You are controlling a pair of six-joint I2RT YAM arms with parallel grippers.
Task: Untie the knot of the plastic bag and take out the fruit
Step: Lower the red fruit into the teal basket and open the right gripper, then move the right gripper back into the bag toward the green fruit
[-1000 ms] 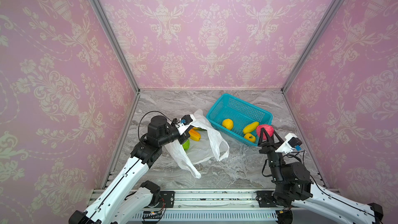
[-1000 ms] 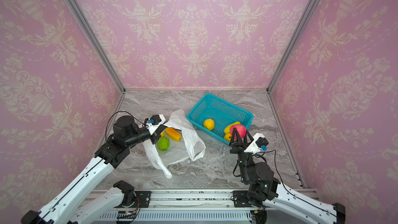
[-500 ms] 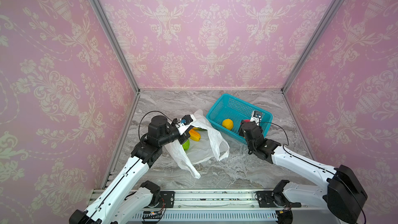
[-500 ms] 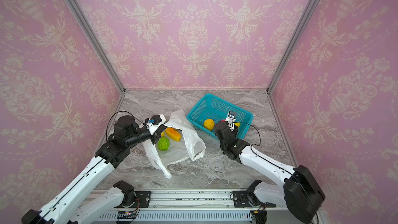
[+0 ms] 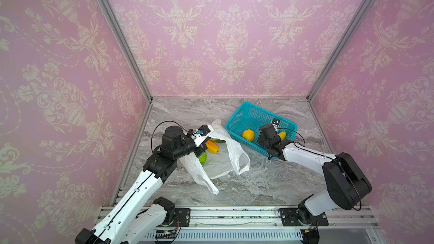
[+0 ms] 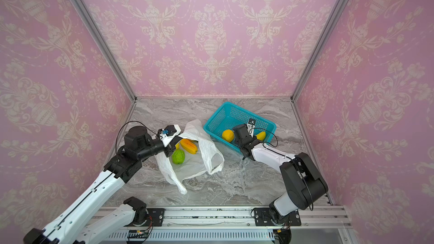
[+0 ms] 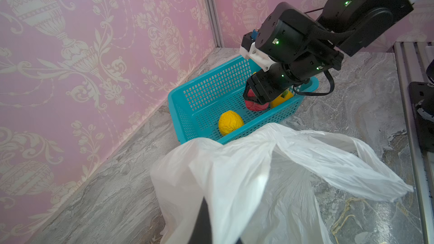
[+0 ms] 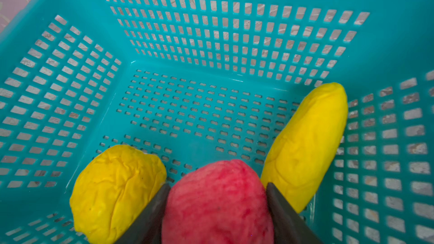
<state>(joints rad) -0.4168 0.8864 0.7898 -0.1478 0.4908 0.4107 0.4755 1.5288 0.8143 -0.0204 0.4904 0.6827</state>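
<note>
R tool (image 8: 217,193) is inside the teal mesh plastic basket (image 5: 237,117), jaws part-spread & pinching the round pink-red toy fruit (image 8: 218,207) down in it, betw. the round crinkled yellow fruit (image 8: 117,191) and the long smooth yellow fruit (image 8: 305,146). L tool (image 6: 171,151) is pressed together on the rim of the thin crinkly white plastic bag (image 6: 206,153), which lies mouth open on the grey marbled worktop (image 6: 246,184) just beside the basket, on its side toward the L arm. In the bag, near the basket, sit a round green fruit (image 6: 178,156) & a long orange-yellow fruit (image 6: 188,146).
</note>
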